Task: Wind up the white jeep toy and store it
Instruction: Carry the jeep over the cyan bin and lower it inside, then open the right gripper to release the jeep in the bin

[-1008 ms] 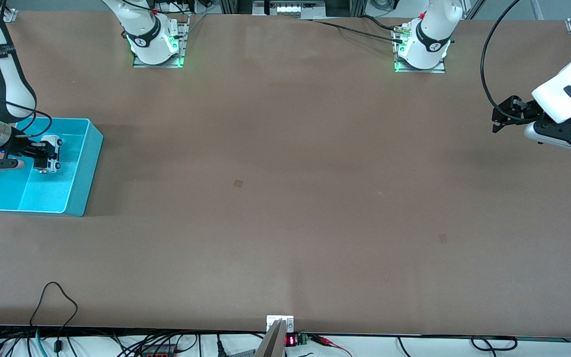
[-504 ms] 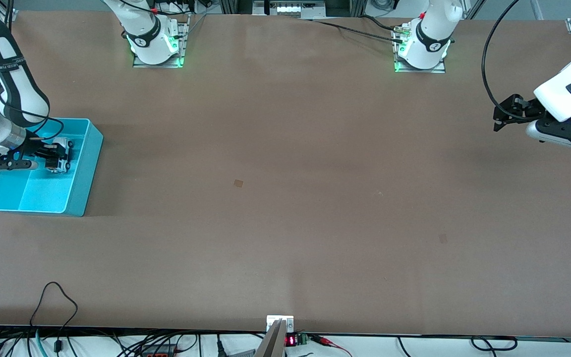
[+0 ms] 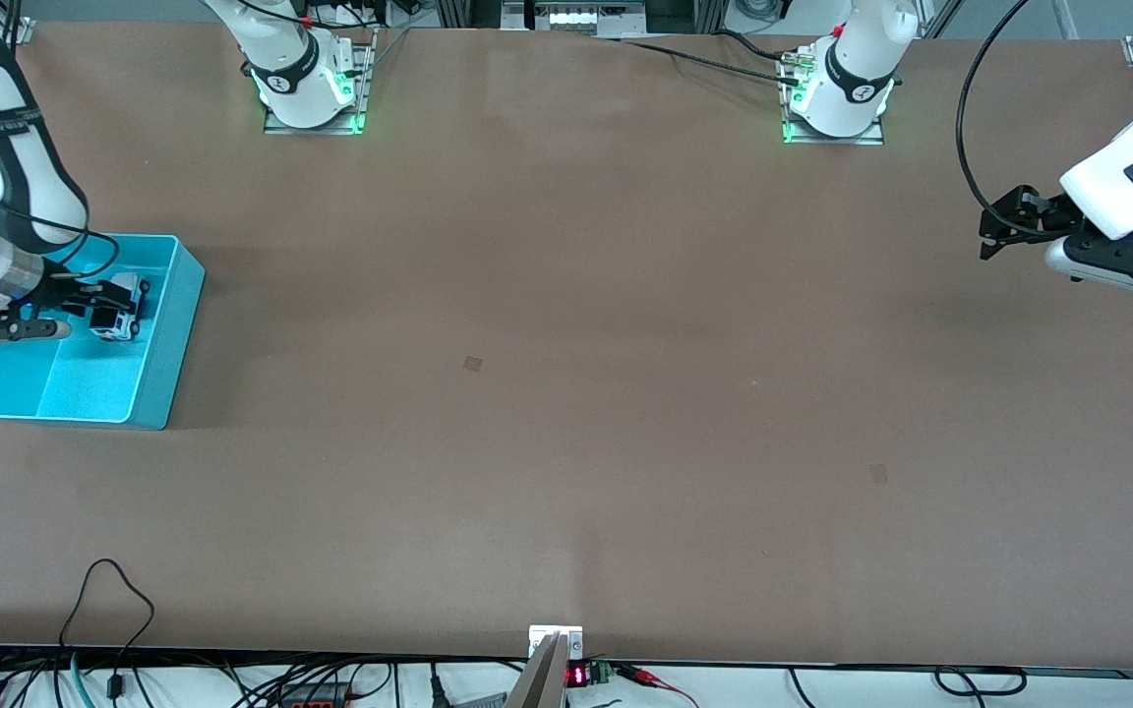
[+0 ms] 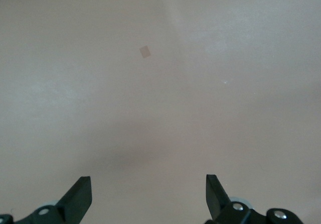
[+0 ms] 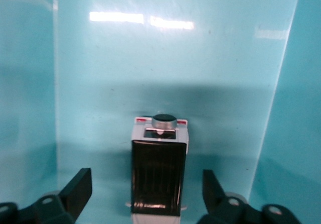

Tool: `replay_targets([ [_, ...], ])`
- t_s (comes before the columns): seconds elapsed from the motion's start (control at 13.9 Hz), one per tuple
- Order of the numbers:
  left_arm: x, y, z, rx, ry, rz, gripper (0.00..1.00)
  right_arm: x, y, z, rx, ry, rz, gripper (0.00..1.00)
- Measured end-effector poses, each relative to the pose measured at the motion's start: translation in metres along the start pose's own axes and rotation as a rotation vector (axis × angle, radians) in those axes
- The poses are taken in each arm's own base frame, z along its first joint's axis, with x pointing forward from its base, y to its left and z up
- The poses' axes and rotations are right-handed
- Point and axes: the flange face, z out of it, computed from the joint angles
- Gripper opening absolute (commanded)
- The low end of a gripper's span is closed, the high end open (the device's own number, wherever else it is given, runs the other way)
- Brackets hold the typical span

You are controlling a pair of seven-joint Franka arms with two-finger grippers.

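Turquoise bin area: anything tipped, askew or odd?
Nothing stands out. The small white jeep toy with black roof panel sits upright in the turquoise plastic bin, between the right gripper's open fingers. The left gripper waits open over bare table.

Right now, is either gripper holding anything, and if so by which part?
Nothing is held. The right gripper is open, fingers clear of the white jeep toy in the turquoise bin. The left gripper waits open over bare table.

Glossy plastic on a matt table

The turquoise bin (image 5: 165, 58) looks like smooth, shiny plastic catching light streaks; the white jeep toy (image 5: 158, 176) has a glossy black roof panel; the brown table (image 3: 566, 393) is matt.
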Motion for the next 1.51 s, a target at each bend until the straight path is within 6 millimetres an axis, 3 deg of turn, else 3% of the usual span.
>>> replay_targets([
  [0.29,0.0,0.0,0.0,0.0,0.0,0.0,1.0,0.027,-0.032,-0.099,-0.031,0.004,-0.093,1.0],
  [0.72,0.0,0.0,0.0,0.0,0.0,0.0,1.0,0.055,-0.116,-0.216,-0.04,0.053,-0.188,1.0],
  [1.08,0.0,0.0,0.0,0.0,-0.001,0.0,1.0,0.067,-0.167,-0.253,-0.038,0.096,-0.163,1.0],
  [1.51,0.0,0.0,0.0,-0.001,-0.004,0.001,1.0,0.052,-0.242,-0.298,-0.032,0.131,0.026,1.0],
])
